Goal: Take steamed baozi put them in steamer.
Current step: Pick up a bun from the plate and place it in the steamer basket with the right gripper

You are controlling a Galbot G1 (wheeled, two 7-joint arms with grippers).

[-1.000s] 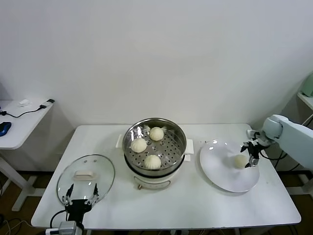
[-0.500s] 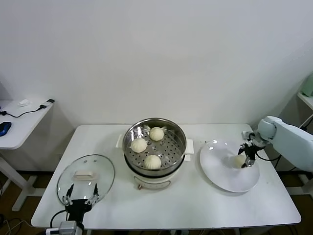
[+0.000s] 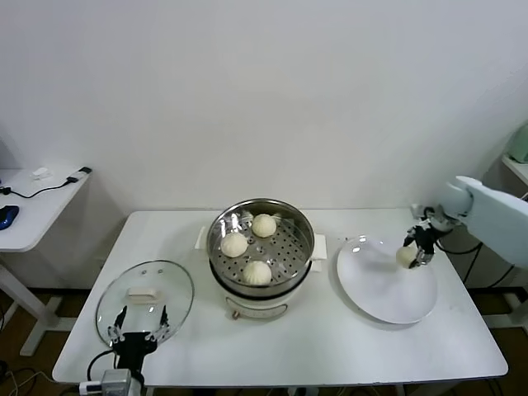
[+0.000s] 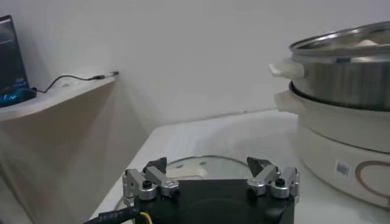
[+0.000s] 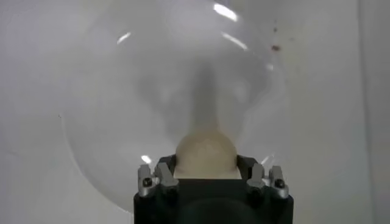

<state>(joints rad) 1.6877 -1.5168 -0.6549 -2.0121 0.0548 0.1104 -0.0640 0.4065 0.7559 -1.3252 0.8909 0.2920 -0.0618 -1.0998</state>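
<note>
Fourth baozi (image 3: 405, 256) was up off the plate (image 3: 375, 293), pinched in the right gripper (image 3: 416, 250) above the plate's far-right part; wrist view showed the bun (image 5: 206, 154) snug between the two fingers (image 5: 159, 177), jaws closed down to bun width, plate (image 5: 122, 109) below w/ the bun's shadow on it. Right arm reached in from the table's right edge, white forearm angled down toward the plate, gripper pointing down-left. Other three baozi (image 3: 234, 244) sat in the steamer (image 3: 261, 285) at table centre: one at the back, one left, one front, apart from each other on the perforated steel bottom. Steamer stood just left of the plate, near but not touching. Left gripper (image 3: 138, 329) was parked low at the table's front-left corner, fingers (image 4: 144, 184) spread wide apart, holding nothing, hovering at the near edge of the glass lid (image 3: 146, 298), which lay flat on the table (image 3: 330, 346) w/ its white handle up. Steamer wall (image 4: 347, 73) showed off to one side in the left wrist view. Side desk (image 3: 33, 206) w/ cable stood beyond the table's left end.
</note>
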